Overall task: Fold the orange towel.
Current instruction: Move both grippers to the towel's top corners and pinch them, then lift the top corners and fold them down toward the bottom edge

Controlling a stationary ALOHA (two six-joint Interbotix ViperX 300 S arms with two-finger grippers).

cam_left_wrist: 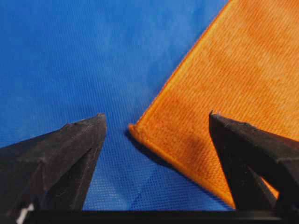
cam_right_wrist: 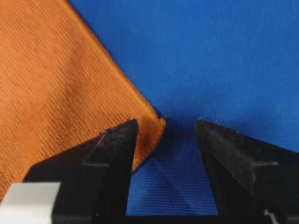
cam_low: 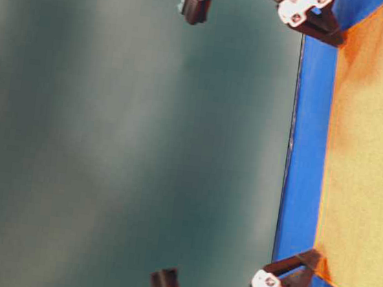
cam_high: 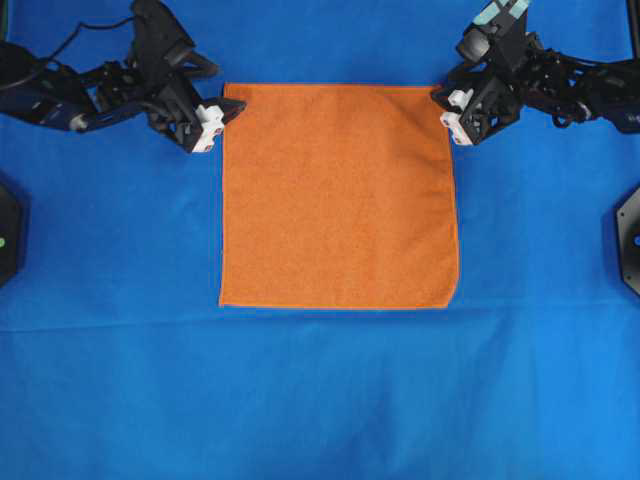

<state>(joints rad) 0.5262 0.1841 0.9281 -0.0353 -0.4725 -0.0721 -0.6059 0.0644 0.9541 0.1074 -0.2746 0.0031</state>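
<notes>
Orange towel [cam_high: 338, 195] flat on blue sheet [cam_high: 320, 400] — left gripper [cam_left_wrist: 156, 123] and right gripper [cam_right_wrist: 166, 123] each straddle a far corner, jaws wide, holding nothing, equally near.

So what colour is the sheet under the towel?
Blue sheet, plain, under the orange towel; clearest in the overhead view.

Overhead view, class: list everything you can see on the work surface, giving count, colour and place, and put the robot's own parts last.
square orange microfibre towel: one, bright orange, flat in the middle of the blue sheet.
large blue sheet: one, blue, covering the whole surface under the towel.
black mounts: two, black, at the left and right edges.
left gripper: one, black with white parts, fingers open astride the towel's top-left corner.
right gripper: one, black with white parts, fingers open at the towel's top-right corner.
</notes>
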